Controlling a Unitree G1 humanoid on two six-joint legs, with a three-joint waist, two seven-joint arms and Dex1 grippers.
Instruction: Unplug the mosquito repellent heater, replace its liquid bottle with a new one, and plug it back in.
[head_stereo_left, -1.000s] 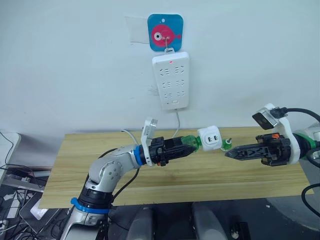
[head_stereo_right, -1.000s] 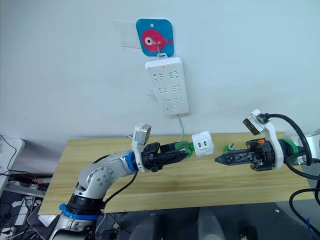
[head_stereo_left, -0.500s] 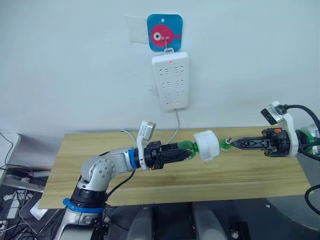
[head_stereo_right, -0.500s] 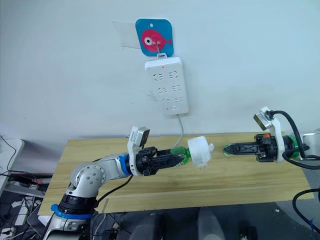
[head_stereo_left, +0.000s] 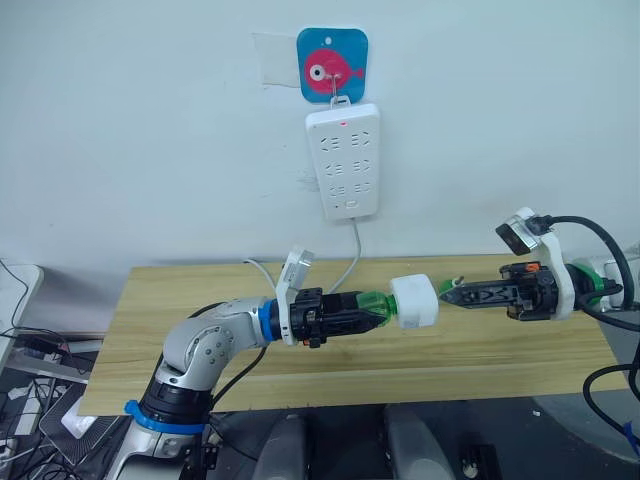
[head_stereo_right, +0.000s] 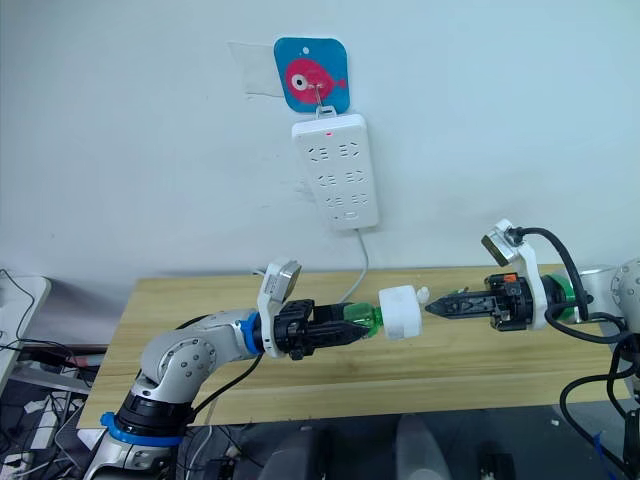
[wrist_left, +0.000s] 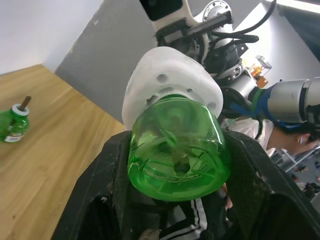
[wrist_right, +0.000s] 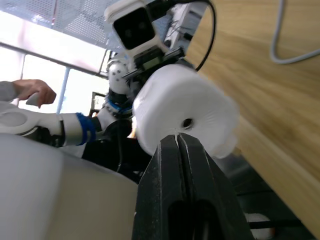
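My left gripper (head_stereo_left: 362, 307) is shut on a green liquid bottle (head_stereo_left: 375, 303), held level above the wooden table. The white mosquito repellent heater (head_stereo_left: 414, 301) sits on the bottle's neck, domed end toward my right arm. In the left wrist view the bottle's base (wrist_left: 175, 155) faces the camera, with the heater (wrist_left: 170, 70) behind it. My right gripper (head_stereo_left: 447, 297) is shut, its tips at the heater's dome (wrist_right: 185, 112). A second green bottle (wrist_left: 14, 123) with a brown wick stands on the table.
A white power strip (head_stereo_left: 342, 160) hangs on the wall under a blue fish hook (head_stereo_left: 332, 64), its cable (head_stereo_left: 350, 255) running down onto the table (head_stereo_left: 180, 300). A person's hand (wrist_right: 35, 92) shows in the background of the right wrist view.
The left gripper has turned the bottle and heater, so the heater's two slots no longer show. The right gripper drew back to the right, then came left again to the dome.
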